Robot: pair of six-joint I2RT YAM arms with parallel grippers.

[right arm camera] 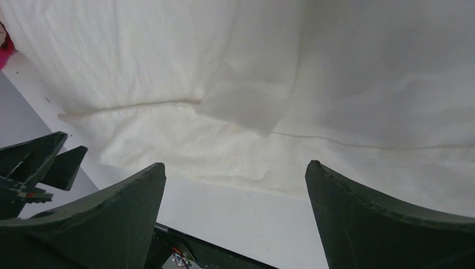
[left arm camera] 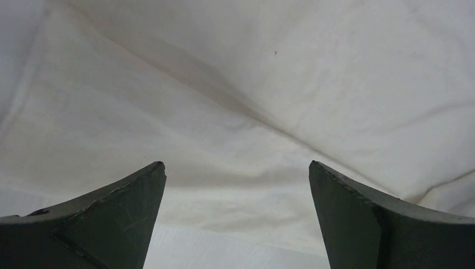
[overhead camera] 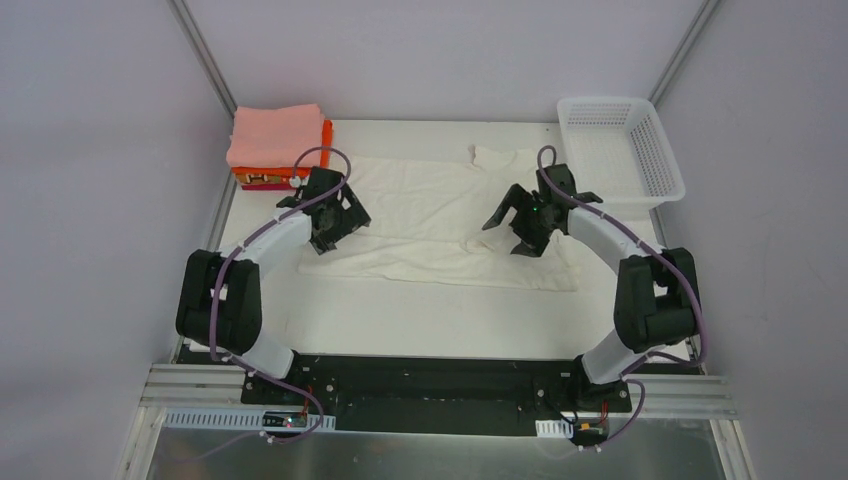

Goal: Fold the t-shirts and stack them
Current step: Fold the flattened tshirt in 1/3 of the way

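Observation:
A cream-white t-shirt (overhead camera: 430, 215) lies spread flat across the middle of the table, partly folded, with a sleeve sticking out at the back. My left gripper (overhead camera: 335, 222) hovers open over its left end; the left wrist view shows creased cloth (left arm camera: 235, 112) between the open fingers (left arm camera: 129, 207). My right gripper (overhead camera: 525, 232) hovers open over its right part; the right wrist view shows the shirt's near hem (right arm camera: 235, 145) and a folded sleeve. A folded stack sits at the back left: salmon-pink t-shirt (overhead camera: 275, 135) on top, orange t-shirt (overhead camera: 325, 140) under it. The magenta one is barely visible.
A white plastic lattice basket (overhead camera: 620, 150) stands at the back right. Bare white table (overhead camera: 430, 315) lies between the shirt and the arm bases. Grey walls and metal posts close in the sides and back.

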